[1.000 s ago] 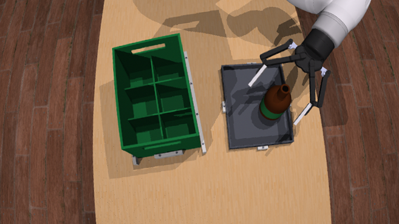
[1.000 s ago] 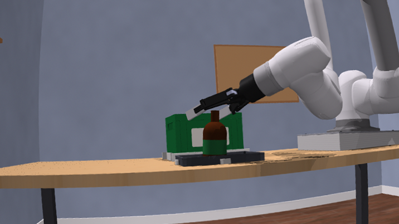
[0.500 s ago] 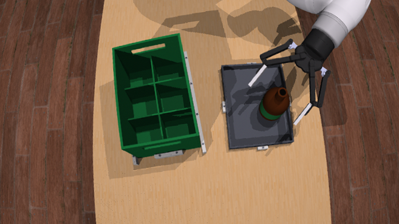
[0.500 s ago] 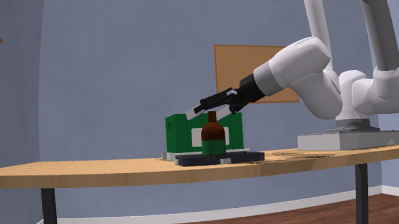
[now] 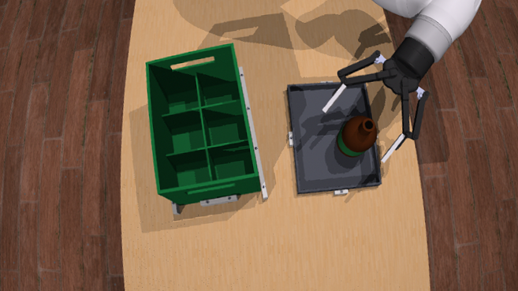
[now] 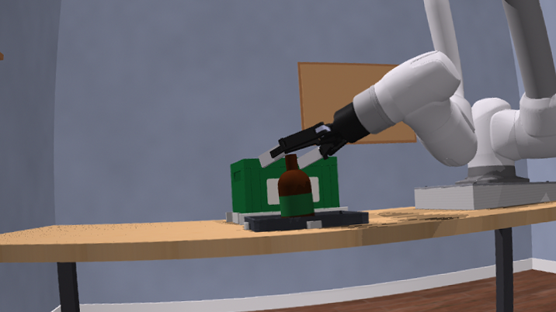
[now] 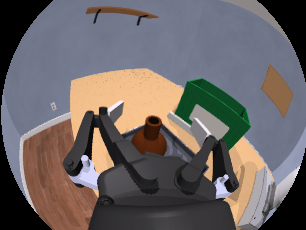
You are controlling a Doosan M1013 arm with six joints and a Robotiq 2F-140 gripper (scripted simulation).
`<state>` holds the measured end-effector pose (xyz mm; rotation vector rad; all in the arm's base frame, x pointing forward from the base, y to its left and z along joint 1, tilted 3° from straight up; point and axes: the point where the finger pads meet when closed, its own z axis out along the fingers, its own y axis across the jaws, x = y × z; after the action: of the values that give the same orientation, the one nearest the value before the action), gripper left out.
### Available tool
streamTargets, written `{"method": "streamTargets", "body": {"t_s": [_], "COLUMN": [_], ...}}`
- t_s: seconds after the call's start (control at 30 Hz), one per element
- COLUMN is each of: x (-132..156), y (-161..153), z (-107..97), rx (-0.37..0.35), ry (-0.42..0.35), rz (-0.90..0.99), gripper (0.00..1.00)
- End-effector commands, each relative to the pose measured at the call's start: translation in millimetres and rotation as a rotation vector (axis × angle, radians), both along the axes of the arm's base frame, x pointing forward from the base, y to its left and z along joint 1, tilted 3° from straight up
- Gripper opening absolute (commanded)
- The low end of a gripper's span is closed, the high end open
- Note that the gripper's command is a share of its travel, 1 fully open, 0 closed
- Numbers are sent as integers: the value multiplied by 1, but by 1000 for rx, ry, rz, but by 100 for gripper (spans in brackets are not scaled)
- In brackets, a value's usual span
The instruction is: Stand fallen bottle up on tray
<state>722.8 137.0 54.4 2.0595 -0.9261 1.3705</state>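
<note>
One bottle (image 6: 294,192) stands upright on the tray (image 5: 311,172), near its edge farthest from the crate (image 5: 199,123). Our gripper (image 5: 360,125) hangs spread wide and empty above its neck. We judge a stray sweep could topple it. We count one crate, one tray.

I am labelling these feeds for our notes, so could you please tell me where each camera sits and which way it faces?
Top: overhead, looking straight down on the table, green crate, tray and upright bottle; shows the forearm and open gripper.
Exterior: beside the table at about its height, looking across at the bottle before the crate; shows most of the arm and its base.
Wrist: behind the gripper, looking along the spread fingers to the bottle neck.
All three share bottle, crate and gripper.
</note>
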Motion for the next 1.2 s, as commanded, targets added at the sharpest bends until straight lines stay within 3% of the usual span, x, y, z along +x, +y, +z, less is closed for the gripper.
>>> {"method": "streamTargets", "body": {"t_s": [0.0,1.17], "x": [0,1], "y": [0,0], "z": [0,12], "rx": [0,0], "ry": [0,0], "rz": [0,0], "gripper": [100,100]}}
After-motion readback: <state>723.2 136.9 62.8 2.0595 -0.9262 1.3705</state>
